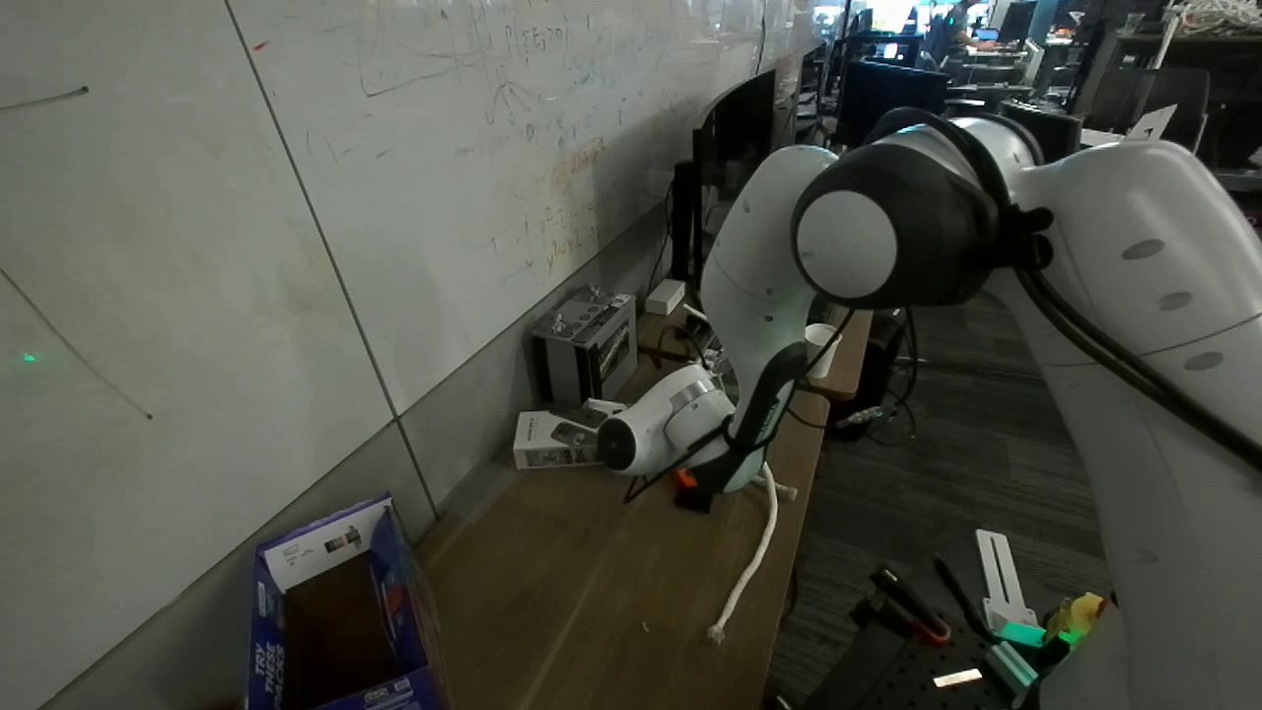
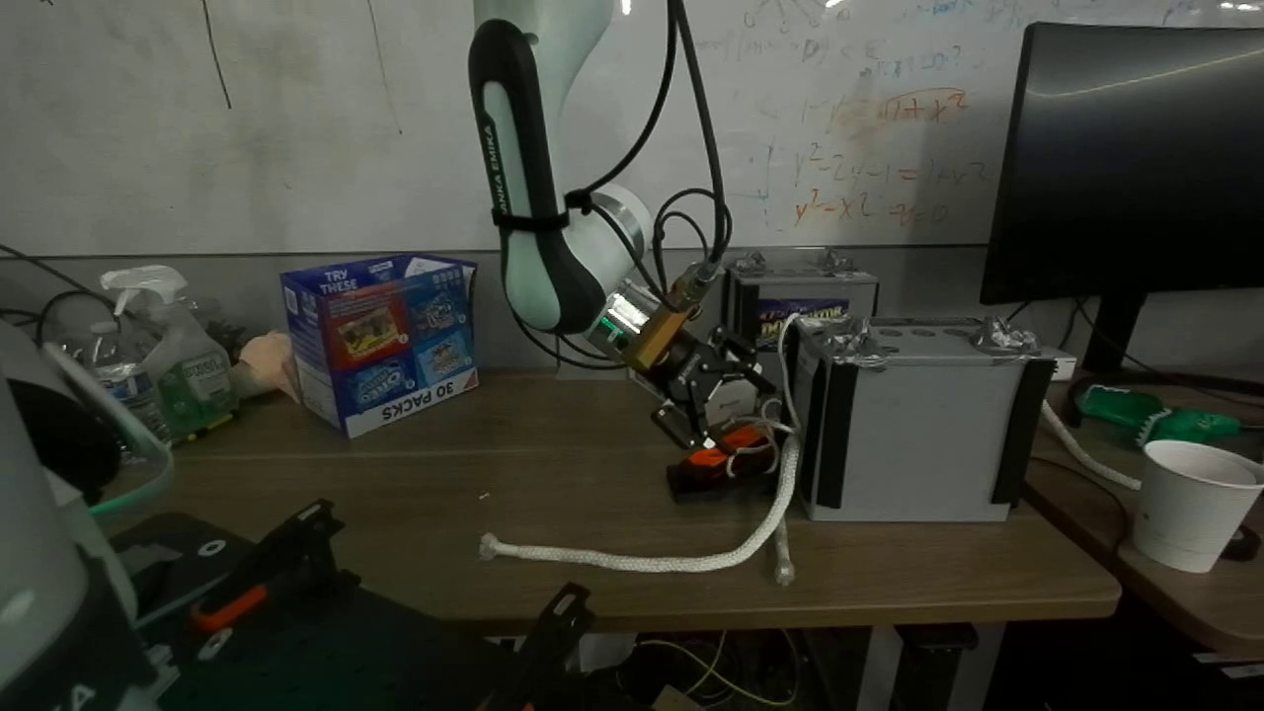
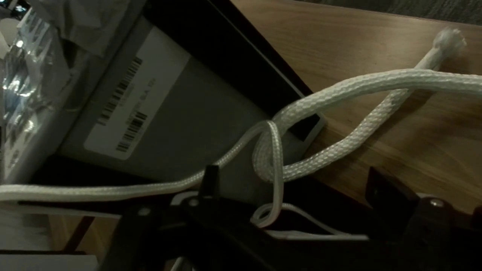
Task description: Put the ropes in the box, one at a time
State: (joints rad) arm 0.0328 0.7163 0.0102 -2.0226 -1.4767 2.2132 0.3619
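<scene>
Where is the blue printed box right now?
In an exterior view, the box stands left of centre on the tabletop, with the spray bottle farther left and the gripper to its right.

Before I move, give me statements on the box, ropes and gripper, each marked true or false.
1. The box is open at the top. True.
2. The box already holds every rope. False: the thick white rope lies partly on the table.
3. The gripper is open. True.
4. The gripper hangs directly over the box. False: they stand apart.
5. The thin white cord makes a loop in the wrist view. True.
6. The thick white rope is pulled straight. False: it curves.
</scene>
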